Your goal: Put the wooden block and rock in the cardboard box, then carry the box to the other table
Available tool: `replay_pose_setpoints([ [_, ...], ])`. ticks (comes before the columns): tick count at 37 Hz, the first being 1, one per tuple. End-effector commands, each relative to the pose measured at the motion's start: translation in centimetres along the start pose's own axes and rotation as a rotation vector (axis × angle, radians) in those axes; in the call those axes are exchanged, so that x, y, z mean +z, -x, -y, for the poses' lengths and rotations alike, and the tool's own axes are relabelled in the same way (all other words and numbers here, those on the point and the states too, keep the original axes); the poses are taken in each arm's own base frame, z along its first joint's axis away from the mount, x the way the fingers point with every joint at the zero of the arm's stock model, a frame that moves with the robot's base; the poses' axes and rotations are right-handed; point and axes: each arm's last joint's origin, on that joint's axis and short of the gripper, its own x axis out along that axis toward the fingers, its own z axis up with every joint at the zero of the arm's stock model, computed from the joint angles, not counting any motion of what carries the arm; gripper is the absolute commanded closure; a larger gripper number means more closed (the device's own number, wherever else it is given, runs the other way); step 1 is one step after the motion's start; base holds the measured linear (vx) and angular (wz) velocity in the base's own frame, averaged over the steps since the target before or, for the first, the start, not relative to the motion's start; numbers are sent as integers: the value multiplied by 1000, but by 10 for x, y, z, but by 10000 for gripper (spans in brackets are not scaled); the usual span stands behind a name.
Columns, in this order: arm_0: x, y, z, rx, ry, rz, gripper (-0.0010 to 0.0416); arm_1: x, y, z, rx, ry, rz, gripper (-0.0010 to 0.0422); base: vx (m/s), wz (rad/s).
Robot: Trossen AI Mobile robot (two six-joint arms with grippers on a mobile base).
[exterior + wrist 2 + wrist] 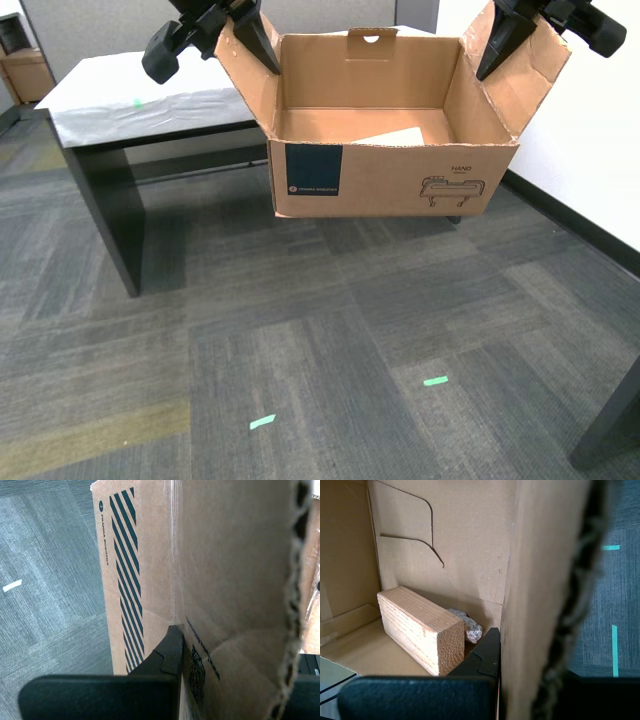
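Nearest to us is grey carpet (300, 340), with two little strips of green tape (435, 381) stuck to it. Above the carpet hangs the cardboard box (380, 180), clear of the floor, carried by its two side flaps. The blue label (313, 170) and the black line drawing (450, 190) face this way.

An arm comes in from each upper corner of the exterior view, and each has dark fingers straddling a raised flap.

The first gripper (520, 650) is pinched onto a flap. One finger (487, 652) presses the inner face, and the other is mostly hidden behind the cardboard. Past that finger, on the box floor, lies the wooden block (420, 630), flat and end-grain forward. The rock (467, 625) is tucked just behind the block, touching it, near the box wall. A pale sheet (395, 136) also lies flat on the box bottom.

The second gripper (225, 655) is clamped the same way on its flap. Its one visible finger (172, 645) is tight against the cardboard, beside the side printed with dark diagonal stripes (125, 570).

At the far rim of the box, the tab with the handle slot (371, 38) stands up.

Behind it all is the desk (120, 95), with a wrinkled white cover, dark legs and a small green mark (137, 102) on top. The box hangs just in front of its edge, not resting on it.
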Motion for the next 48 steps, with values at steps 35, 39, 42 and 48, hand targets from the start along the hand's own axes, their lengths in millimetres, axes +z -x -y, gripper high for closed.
replay_pose_setpoints([
  [35,1,0,-3,32,43,7,406,3,0,3,10,-53,43,412,122,-17],
  [39,1,0,-3,32,40,9,406,3,0,3,8,-68,47,413,115,29],
  [42,1,0,-3,32,40,9,406,4,0,4,5,-83,54,413,101,31],
  [48,2,0,-3,33,43,17,407,4,0,4,0,-112,63,413,98,28],
])
